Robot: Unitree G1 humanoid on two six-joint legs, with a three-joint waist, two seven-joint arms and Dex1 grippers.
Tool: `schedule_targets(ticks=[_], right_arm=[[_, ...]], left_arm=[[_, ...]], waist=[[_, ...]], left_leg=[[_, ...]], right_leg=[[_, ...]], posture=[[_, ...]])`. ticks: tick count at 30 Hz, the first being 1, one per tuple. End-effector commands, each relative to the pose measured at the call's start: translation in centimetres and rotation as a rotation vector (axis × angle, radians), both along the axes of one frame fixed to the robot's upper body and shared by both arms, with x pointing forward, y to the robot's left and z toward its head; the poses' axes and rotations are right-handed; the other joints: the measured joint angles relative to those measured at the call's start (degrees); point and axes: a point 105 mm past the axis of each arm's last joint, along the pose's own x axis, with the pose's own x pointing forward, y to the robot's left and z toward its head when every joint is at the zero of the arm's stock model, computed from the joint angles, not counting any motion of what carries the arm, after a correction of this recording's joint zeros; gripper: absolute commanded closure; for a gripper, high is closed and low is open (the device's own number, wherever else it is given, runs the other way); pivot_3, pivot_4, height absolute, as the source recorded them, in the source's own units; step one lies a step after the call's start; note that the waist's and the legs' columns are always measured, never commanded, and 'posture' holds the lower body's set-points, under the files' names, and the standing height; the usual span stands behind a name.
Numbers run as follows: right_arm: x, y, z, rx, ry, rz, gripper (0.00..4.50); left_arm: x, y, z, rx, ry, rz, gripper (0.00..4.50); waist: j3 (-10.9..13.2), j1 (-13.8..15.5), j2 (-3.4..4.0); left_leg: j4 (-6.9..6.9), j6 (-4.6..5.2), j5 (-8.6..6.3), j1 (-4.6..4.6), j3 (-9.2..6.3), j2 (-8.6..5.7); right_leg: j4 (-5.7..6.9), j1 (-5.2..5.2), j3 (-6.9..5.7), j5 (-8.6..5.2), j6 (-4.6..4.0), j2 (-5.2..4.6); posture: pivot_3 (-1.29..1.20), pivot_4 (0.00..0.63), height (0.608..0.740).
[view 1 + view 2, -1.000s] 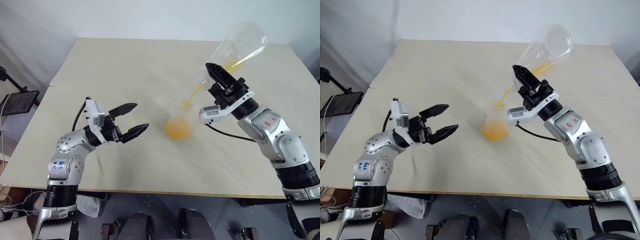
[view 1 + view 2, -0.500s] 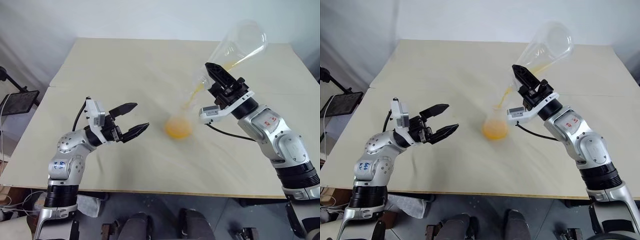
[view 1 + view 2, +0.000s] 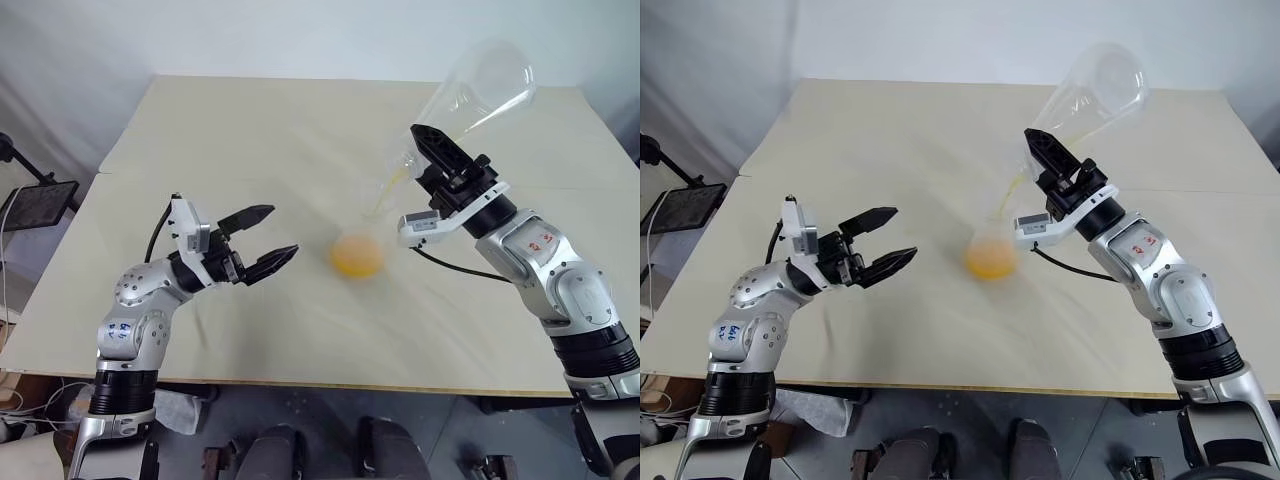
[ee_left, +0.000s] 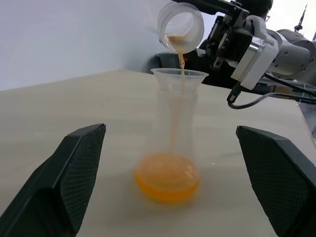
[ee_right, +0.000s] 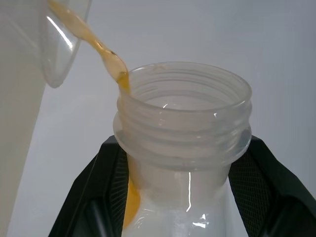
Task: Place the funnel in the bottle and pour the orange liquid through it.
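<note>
My right gripper's (image 3: 437, 160) black fingers cover part of the neck of the clear, long-necked conical flask (image 3: 480, 90) I am tilting. In my right wrist view the fingers show on both sides of that flask's neck, below its threaded mouth (image 5: 183, 116), and its body is cut off at the edge. My left gripper's (image 4: 168, 197) black fingers (image 4: 64, 182) run off the left wrist picture's edge.
</note>
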Motion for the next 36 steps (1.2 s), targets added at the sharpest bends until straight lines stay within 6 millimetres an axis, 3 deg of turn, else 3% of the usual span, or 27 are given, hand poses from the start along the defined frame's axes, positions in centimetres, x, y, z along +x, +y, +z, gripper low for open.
schedule_targets(ticks=[1,11,20,23,28,32,36], right_arm=[[-0.7,0.6,1.5,0.04,-0.038,0.045,2.08],[-1.1,1.0,0.9,0.332,0.238,0.163,2.08],[-1.5,-3.5,3.7,0.902,0.465,0.194,2.08],[-1.3,-6.3,3.5,1.125,0.543,0.191,2.08],[-0.3,-14.6,0.2,1.61,0.605,0.18,2.08],[0.1,-17.4,-1.3,1.726,0.592,0.159,2.08],[0.8,-19.2,-1.6,1.725,0.554,0.118,2.08]], left_arm=[[-0.3,0.0,1.4,-0.008,-0.067,0.008,0.0],[-0.3,0.3,1.0,0.003,-0.052,0.007,0.0],[-0.2,0.7,1.1,0.022,-0.048,0.003,0.0],[-0.2,0.8,1.0,0.024,-0.043,0.002,0.0],[-0.1,0.4,0.7,0.03,-0.031,-0.017,0.0],[-0.1,0.3,0.8,0.031,-0.034,-0.02,0.0],[-0.1,0.2,1.0,0.029,-0.039,-0.018,0.0]], waist=[[0.0,0.0,0.0],[0.01,0.06,-0.01],[0.01,0.15,-0.02],[0.01,0.12,-0.02],[0.01,0.37,-0.02],[0.03,0.07,0.02],[0.08,-0.25,0.11]], left_leg=[[0.0,0.0,0.0,0.0,0.0,0.0],[0.0,0.0,0.0,-0.01,-0.02,0.02],[0.01,0.0,0.0,-0.01,-0.08,0.02],[0.01,0.0,0.0,-0.01,-0.08,0.02],[0.01,0.01,0.0,-0.01,-0.1,-0.03],[-0.09,0.02,0.0,0.01,-0.02,-0.05],[-0.2,0.02,0.01,0.08,0.17,-0.03]], right_leg=[[0.0,0.0,0.0,0.0,0.0,0.0],[-0.06,0.04,-0.03,0.0,0.0,0.01],[-0.03,0.04,-0.02,0.0,0.01,0.0],[-0.02,0.04,-0.01,0.0,0.0,0.0],[0.05,0.05,-0.02,0.01,0.01,-0.05],[0.06,-0.01,-0.01,0.01,0.02,-0.04],[0.13,-0.11,-0.02,0.01,0.01,0.0]], posture=[[0.0,0.15,0.74],[0.0,0.15,0.74],[0.0,0.15,0.74],[0.0,0.15,0.74],[0.0,0.15,0.74],[0.0,0.15,0.74],[0.0,0.15,0.74]])
